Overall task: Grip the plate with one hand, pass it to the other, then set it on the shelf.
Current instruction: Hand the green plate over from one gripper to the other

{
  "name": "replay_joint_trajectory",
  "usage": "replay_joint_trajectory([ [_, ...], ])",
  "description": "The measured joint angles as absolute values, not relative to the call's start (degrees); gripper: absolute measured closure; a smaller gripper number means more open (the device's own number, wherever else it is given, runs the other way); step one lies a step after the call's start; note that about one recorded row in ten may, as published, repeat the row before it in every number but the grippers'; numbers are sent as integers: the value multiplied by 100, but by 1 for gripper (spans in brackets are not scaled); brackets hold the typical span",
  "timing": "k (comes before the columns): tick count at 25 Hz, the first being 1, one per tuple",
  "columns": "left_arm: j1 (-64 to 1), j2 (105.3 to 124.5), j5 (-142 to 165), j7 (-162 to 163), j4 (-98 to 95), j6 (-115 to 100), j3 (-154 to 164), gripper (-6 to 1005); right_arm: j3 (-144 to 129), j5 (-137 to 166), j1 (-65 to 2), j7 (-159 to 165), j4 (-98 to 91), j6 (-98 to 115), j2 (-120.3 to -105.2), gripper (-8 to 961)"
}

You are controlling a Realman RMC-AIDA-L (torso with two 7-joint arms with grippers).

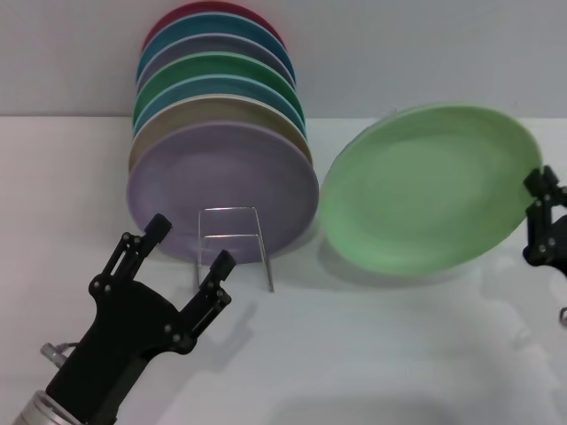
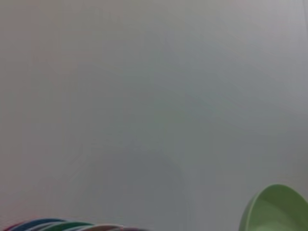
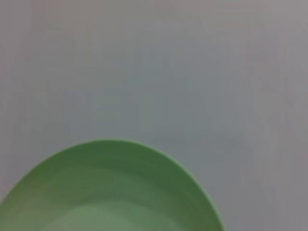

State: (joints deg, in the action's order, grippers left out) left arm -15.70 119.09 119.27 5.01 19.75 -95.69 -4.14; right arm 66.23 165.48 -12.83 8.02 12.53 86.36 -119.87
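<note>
The pale mint-green plate [image 1: 429,188] is held tilted above the white table at the right, its face toward me. My right gripper [image 1: 537,197] is shut on its right rim. The plate also shows in the right wrist view [image 3: 110,192] and in the left wrist view [image 2: 279,209]. My left gripper [image 1: 188,243] is open and empty at the lower left, just in front of the wire shelf [image 1: 232,237]. The shelf's front loops stand free in front of a lavender plate [image 1: 221,190].
A row of several plates stands upright in the rack behind the lavender one: tan, blue, darker green [image 1: 221,69], purple, teal, red. A grey wall rises behind. The white table [image 1: 372,354] lies below the arms.
</note>
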Motion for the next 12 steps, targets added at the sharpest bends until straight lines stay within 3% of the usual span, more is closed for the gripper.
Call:
replay_joint_trajectory([
  [12,-1526,11909,11927,260,2016,-9442,-264,239,6032,16567,-1343,739,1284,8739,-11943,936],
])
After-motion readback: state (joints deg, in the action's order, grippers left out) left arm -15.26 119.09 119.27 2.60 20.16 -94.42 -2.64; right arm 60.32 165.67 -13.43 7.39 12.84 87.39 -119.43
